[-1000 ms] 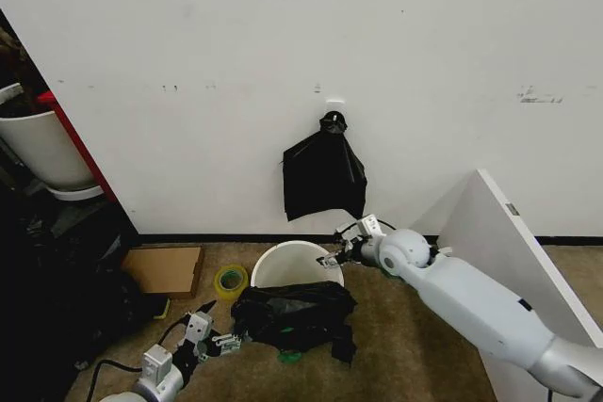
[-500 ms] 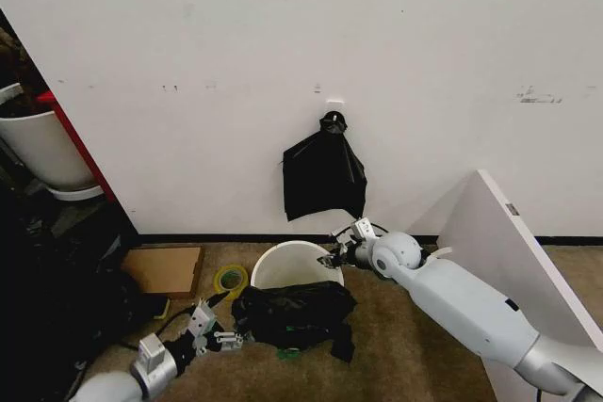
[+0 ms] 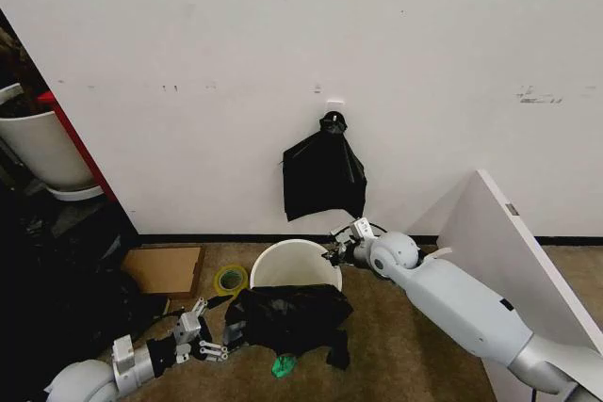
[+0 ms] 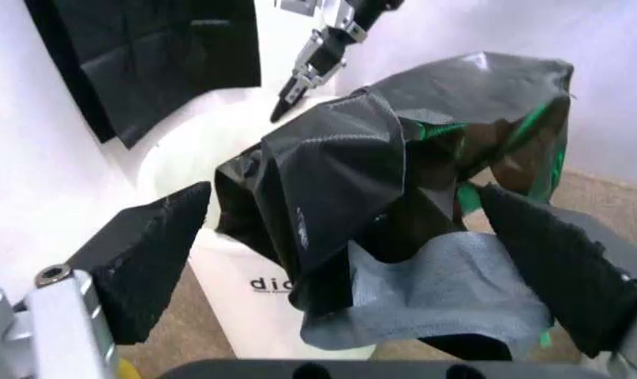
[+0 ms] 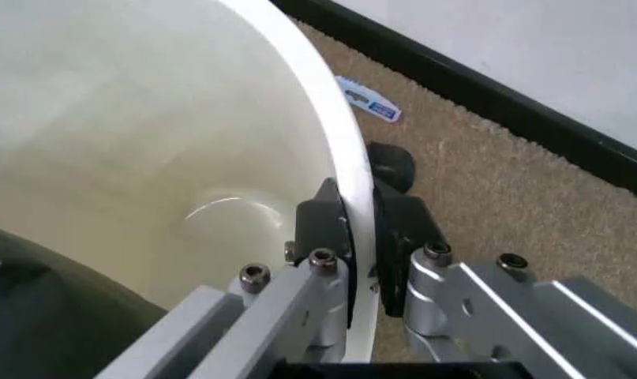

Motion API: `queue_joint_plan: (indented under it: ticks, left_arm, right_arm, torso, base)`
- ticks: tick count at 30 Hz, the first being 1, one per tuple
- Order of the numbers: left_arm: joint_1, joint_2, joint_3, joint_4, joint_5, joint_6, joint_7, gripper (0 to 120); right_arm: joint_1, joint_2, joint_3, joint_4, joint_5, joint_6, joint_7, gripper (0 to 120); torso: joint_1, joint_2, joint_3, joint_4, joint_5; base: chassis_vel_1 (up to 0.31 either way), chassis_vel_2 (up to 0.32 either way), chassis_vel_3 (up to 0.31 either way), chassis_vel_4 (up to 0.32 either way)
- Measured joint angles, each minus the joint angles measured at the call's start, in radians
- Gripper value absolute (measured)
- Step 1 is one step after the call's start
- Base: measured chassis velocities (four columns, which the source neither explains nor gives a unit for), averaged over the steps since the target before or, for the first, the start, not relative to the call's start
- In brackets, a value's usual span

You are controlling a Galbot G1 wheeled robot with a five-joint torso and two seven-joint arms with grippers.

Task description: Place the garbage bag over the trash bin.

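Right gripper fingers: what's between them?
The trash bin rim: right gripper is clamped on it, one finger inside, one outside, seen in right wrist view.

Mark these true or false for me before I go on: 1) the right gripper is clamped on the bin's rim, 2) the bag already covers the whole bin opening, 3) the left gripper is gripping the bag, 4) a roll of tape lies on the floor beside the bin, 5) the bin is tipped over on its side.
1) True: the right gripper is shut on the rim of the trash bin, one finger inside, one outside.
2) False: the garbage bag drapes the near side only; the far part of the mouth is open.
3) False: the left gripper is open, beside the bag.
4) True: the tape roll lies there.
5) False: the bin stands upright.
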Motion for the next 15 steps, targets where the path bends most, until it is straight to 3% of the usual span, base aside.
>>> queue_joint_plan:
  ticks: [9, 15]
  left_arm:
    - [-0.008, -0.01, 0.001, 0.001, -0.022, -0.008, -0.021, 100]
    - [0.001, -0.003, -0.015, -0.052, -0.056, -0.008, -0.046, 100]
  right_arm:
    - [0.007, -0.004, -0.014, -0.005, -0.007, 0.0, -0.007, 2]
    - [0.001, -0.016, -0.007, 0.014, 0.001, 0.0, 0.005, 2]
  torso:
    - [0.0, 0.0, 0.0, 0.0001, 0.0001]
    - [0.0, 0.0, 0.0, 0.0003, 0.0006]
  base:
    - [0.0, 0.0, 0.0, 0.0]
    - [0.0, 0.0, 0.0, 0.0]
